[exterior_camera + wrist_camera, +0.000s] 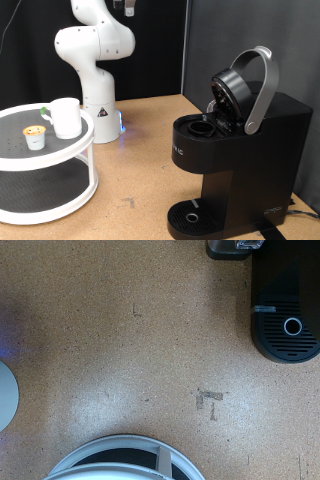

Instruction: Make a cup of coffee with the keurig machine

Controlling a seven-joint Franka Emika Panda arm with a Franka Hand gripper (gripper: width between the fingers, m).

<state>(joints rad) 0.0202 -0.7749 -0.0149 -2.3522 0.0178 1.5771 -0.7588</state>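
The keurig (235, 140) sits at the exterior view's right with its lid tipped up, chamber exposed for a pod. The cup (66, 117) waits beside a pod (36, 136) on the rack (40, 160) at the left. The gripper (125, 7) hangs high, holding nothing; I can't tell how wide it stands.

The white arm (92, 50) is standing upright, its upper part leaving the exterior view's top; the gripper (125, 6) is barely showing there.
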